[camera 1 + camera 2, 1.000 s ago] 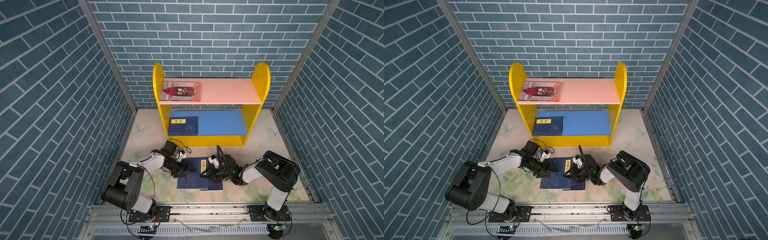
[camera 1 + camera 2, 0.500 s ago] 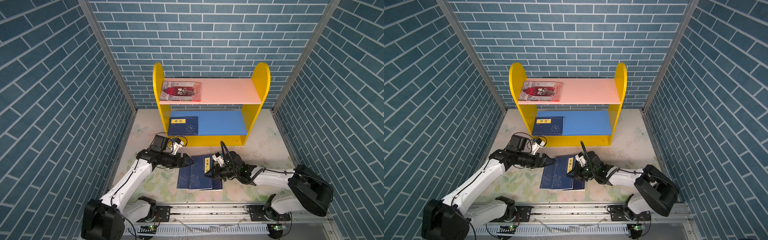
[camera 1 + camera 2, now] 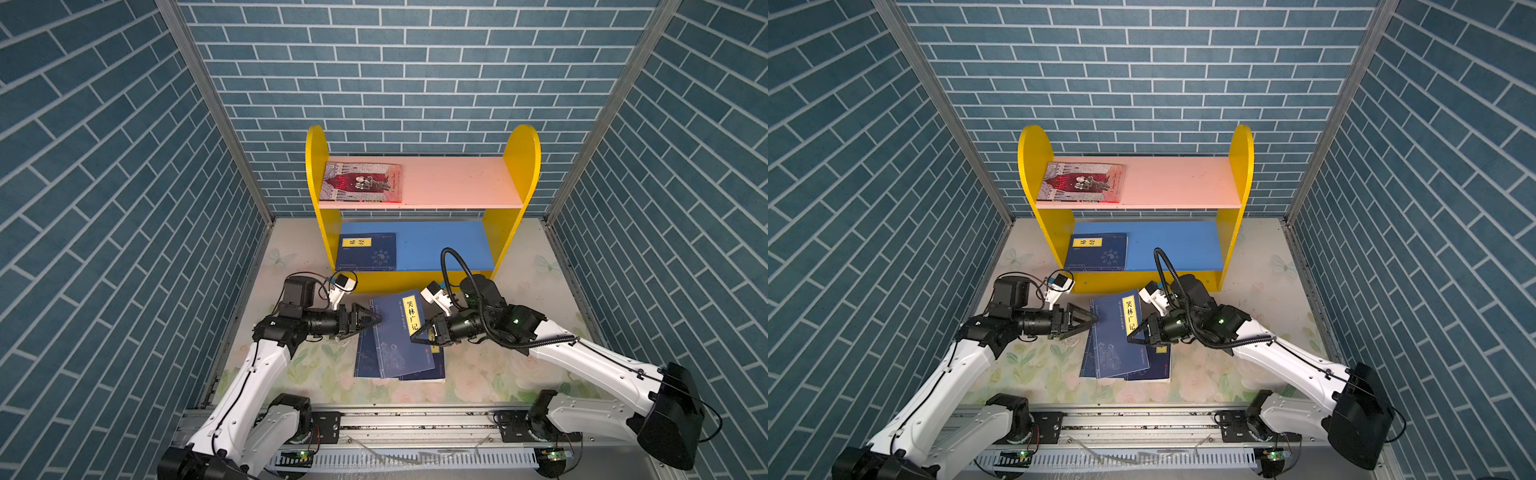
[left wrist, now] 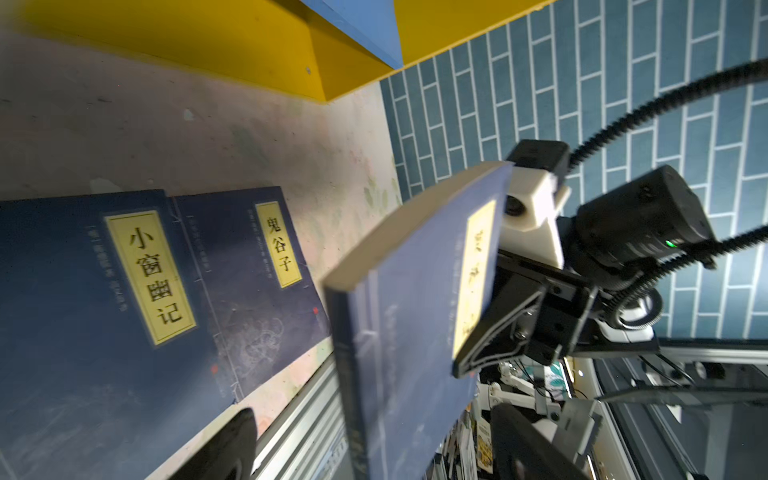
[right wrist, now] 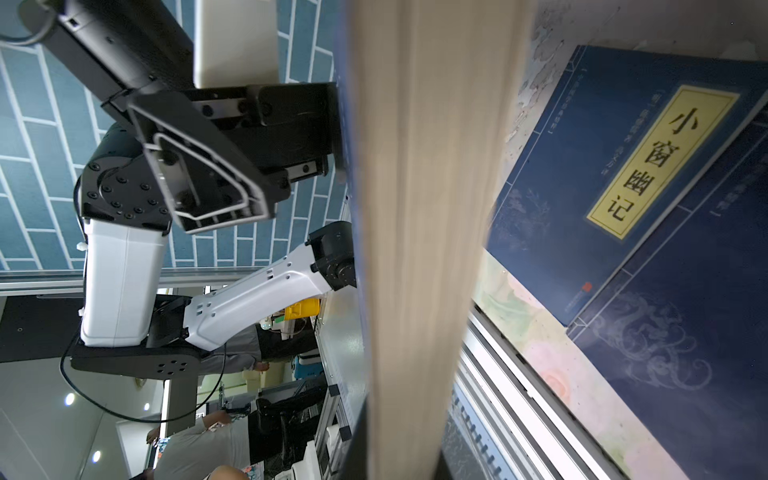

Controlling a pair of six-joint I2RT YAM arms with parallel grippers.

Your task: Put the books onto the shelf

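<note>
Navy book (image 3: 397,332) is hanging tilted over two more books (image 3: 363,357) on the mat (image 3: 316,370), short of the shelf (image 3: 521,158), my right gripper (image 3: 417,340) clamping its edge and my left gripper (image 3: 374,320) hovering open beside it. Held by one edge, it is risking slipping out. My left wrist view is showing the lower titles (image 4: 149,274) that both top views are hiding.

A robot lab's mock room: brick-print panels (image 3: 395,75) around a flowered mat (image 3: 498,374), aluminium mounting rail (image 3: 415,419) in front

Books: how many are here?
5: red book on the pink board, navy book on the blue board, lifted book in the right tool, two flat books on the table beneath.
</note>
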